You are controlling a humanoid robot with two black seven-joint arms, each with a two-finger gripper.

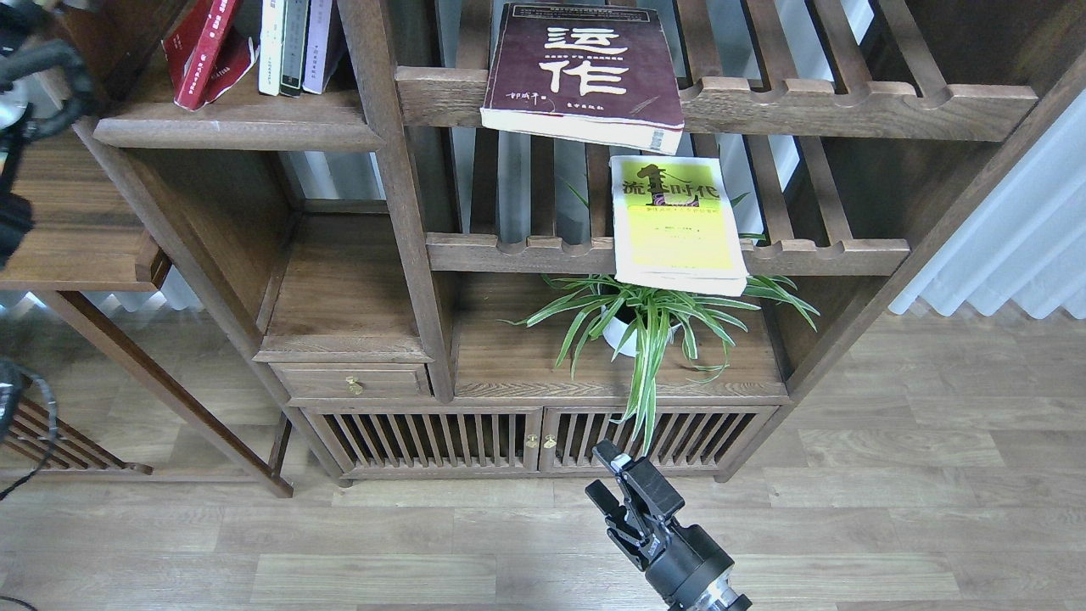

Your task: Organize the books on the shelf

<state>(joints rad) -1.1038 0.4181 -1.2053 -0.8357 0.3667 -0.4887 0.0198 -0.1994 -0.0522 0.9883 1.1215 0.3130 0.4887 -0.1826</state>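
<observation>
The large maroon book point(585, 68) with cream characters lies flat on the upper slatted rack, overhanging its front rail. The smaller yellow-green book point(676, 225) lies flat on the lower slatted rack, also overhanging. The solid dark-brown shelf point(237, 129) is at the upper left and holds several upright books; a red one point(199, 53) leans right. My right gripper point(600, 472) is low at the bottom centre, above the floor, open and empty, far below both books. Only cables and a dark part of my left arm point(25, 76) show at the left edge; its gripper is out of view.
A potted spider plant point(649, 322) stands on the cabinet top under the yellow-green book. A drawer point(355, 382) and slatted doors point(543, 439) sit below. A side table point(85, 229) is at the left. A white curtain point(1018, 246) hangs at the right.
</observation>
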